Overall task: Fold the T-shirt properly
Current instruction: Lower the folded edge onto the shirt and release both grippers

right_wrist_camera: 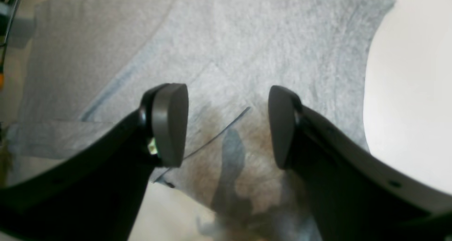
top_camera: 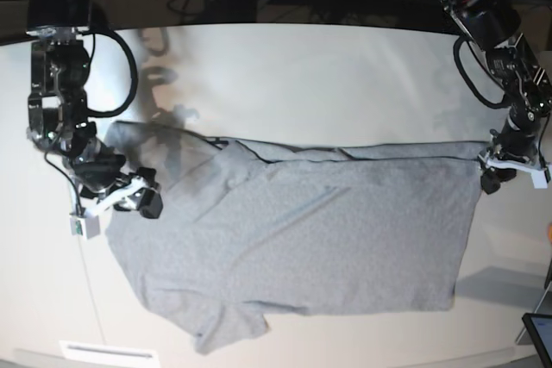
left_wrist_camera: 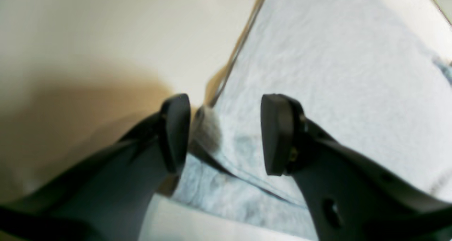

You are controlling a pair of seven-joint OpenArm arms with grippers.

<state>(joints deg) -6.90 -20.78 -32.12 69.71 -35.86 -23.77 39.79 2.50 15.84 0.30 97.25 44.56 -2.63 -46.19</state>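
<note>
Grippers both open, holding nothing: left gripper over T-shirt edge, right gripper above cloth. Likely fold just laid, hence spread apart at opposite ends.

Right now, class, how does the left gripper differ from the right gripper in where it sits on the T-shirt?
The left gripper straddles the T-shirt's edge, one finger over bare table; the right gripper hangs wholly over cloth.
In the base view, the left gripper is at the straight end, the right gripper at the rumpled end.
Both stand open, holding nothing.
</note>
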